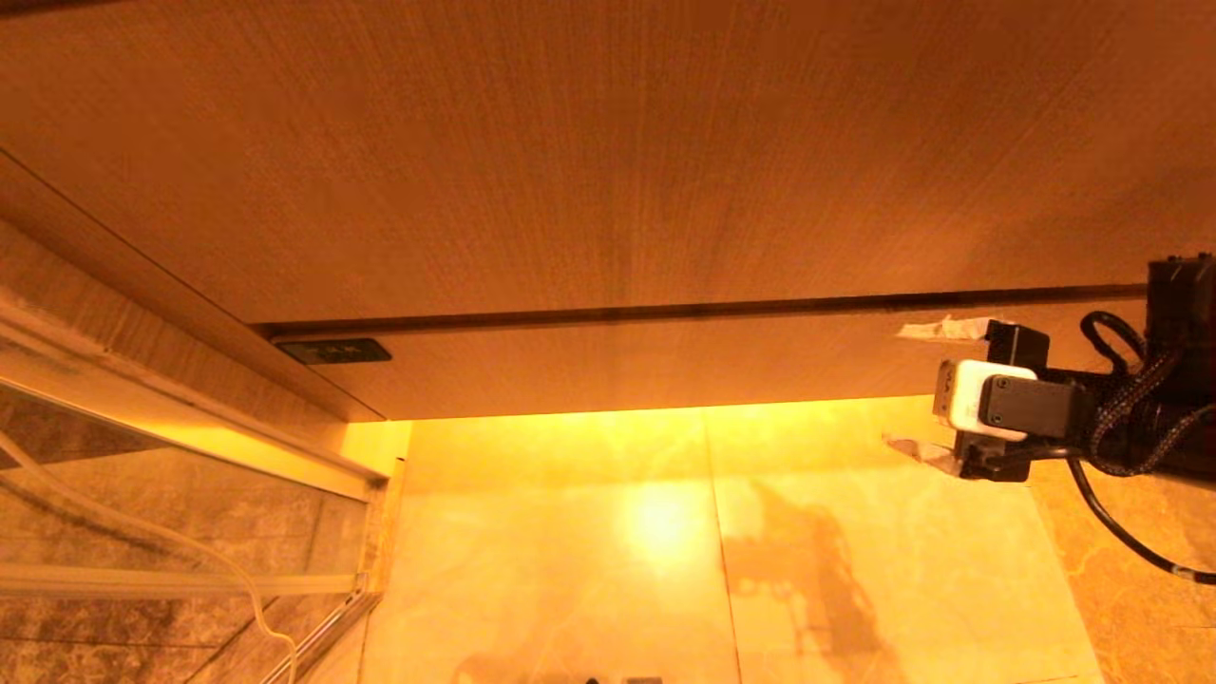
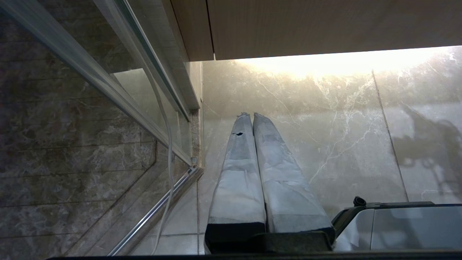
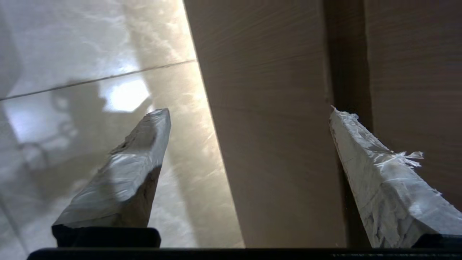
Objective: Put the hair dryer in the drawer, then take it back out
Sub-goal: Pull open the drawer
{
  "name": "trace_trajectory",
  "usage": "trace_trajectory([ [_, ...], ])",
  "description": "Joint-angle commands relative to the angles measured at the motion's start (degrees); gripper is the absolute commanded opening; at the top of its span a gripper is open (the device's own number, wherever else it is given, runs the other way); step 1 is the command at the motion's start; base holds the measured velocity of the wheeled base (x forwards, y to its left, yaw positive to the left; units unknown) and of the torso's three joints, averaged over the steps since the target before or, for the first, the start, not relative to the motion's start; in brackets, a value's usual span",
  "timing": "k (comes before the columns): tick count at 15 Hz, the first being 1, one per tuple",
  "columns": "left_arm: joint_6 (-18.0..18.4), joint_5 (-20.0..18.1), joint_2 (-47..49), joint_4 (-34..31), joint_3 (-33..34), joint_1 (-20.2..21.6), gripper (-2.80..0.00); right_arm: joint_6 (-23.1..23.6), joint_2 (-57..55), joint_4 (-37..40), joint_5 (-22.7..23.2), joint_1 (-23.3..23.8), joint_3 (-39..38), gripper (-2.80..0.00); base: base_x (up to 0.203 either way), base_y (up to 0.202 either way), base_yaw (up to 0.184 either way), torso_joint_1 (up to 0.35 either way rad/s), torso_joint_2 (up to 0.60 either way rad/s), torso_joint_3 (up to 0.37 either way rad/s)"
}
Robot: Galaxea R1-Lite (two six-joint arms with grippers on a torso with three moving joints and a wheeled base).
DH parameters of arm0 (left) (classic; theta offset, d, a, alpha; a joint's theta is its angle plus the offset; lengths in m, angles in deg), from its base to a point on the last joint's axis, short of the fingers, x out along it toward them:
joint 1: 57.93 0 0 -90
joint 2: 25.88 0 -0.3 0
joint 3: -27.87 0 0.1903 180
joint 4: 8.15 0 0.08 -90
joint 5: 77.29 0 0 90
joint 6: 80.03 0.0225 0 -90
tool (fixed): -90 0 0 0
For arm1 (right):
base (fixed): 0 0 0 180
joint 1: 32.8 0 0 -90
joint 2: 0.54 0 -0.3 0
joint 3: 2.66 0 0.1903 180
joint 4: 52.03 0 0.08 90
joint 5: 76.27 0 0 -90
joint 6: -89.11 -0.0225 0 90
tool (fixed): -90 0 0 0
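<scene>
The drawer (image 1: 665,361) is the narrow wood-grain strip with a small dark label (image 1: 332,351) at its left end. It sits pushed in, and its inside is hidden. My right gripper (image 1: 893,385) is at the drawer front's right end, open. One taped finger is by the dark gap above the front and the other just below its lower edge. In the right wrist view, the drawer front (image 3: 270,144) fills the space between the spread fingers (image 3: 144,159) of the right gripper (image 3: 247,110). My left gripper (image 2: 250,115) hangs shut over the floor with nothing in it. The hair dryer is out of view.
The taller wood-grain panel (image 1: 570,142) sits above the drawer. A glass partition with a metal frame (image 1: 142,475) stands at the left, with a white hose (image 1: 190,551) in front of it. The glossy marble floor (image 1: 665,570) spreads below. Part of the robot's base (image 2: 397,227) is beside the left gripper.
</scene>
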Motion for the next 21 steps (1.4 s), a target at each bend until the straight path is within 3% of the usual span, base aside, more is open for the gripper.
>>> trace_trajectory([
  [1,-0.03,0.0,-0.09,0.0,0.05,0.0,-2.8,0.44,-1.67,-1.36,0.18,0.03,-0.71,0.0,0.0,0.0,0.0,0.0,0.0,0.0],
  [15,0.02,0.0,-0.09,0.0,-0.04,0.0,-2.8,-1.74,-12.3,-15.39,-0.03,1.49,2.92,0.0,0.0,0.0,0.0,0.0,0.0,0.0],
  [21,0.02,0.0,-0.05,0.0,-0.04,0.0,-2.8,-1.68,-15.86,-15.88,-0.25,2.53,4.5,0.0,0.0,0.0,0.0,0.0,0.0,0.0],
])
